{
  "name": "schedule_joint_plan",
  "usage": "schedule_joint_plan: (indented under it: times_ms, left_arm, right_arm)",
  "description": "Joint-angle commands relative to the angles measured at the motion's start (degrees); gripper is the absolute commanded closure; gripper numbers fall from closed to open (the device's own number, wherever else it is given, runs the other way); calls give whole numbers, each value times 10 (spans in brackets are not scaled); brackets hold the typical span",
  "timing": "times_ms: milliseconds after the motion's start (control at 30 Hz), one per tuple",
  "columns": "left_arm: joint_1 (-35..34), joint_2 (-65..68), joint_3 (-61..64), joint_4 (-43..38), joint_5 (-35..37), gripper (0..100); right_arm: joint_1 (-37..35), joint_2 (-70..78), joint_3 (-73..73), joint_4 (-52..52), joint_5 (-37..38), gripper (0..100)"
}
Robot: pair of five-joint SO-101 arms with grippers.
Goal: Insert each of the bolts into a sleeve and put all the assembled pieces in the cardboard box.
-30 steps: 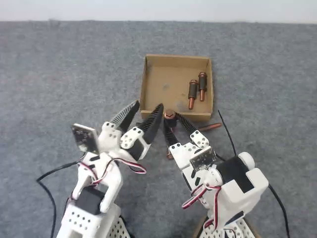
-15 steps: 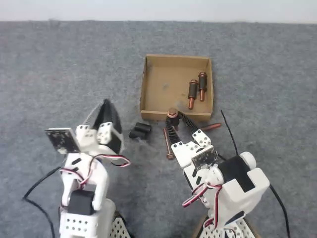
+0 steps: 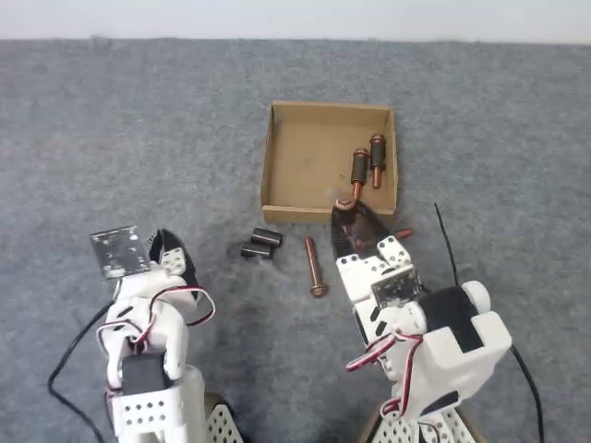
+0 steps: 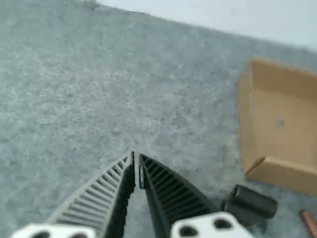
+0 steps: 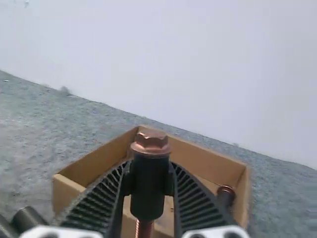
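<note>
The grey carpeted bench carries one open, shallow brown cardboard box, and inside it, against its right wall, lie two assembled pieces side by side, each a copper-coloured bolt pushed through a black cylindrical sleeve. The right end effector sits at the box's near wall and is clamped around a third assembled piece, held upright with the hexagonal bolt head on top. The left end effector sits well apart from the box, low over the bench at the left, its ribbed black jaws drawn together on nothing. On the bench just in front of the box lie two loose black sleeves, close together, and one loose copper-coloured bolt just to their right, head toward the arms. The tip of a second loose bolt shows just beside the right end effector, the remainder hidden.
</note>
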Motion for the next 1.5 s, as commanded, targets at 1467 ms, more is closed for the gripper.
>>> schedule_joint_plan:
  times_ms: [1467]
  left_arm:
    - [-6, -13, -7, 76, -94, 989]
  right_arm:
    - [61, -30, -593, 886, 4, 991]
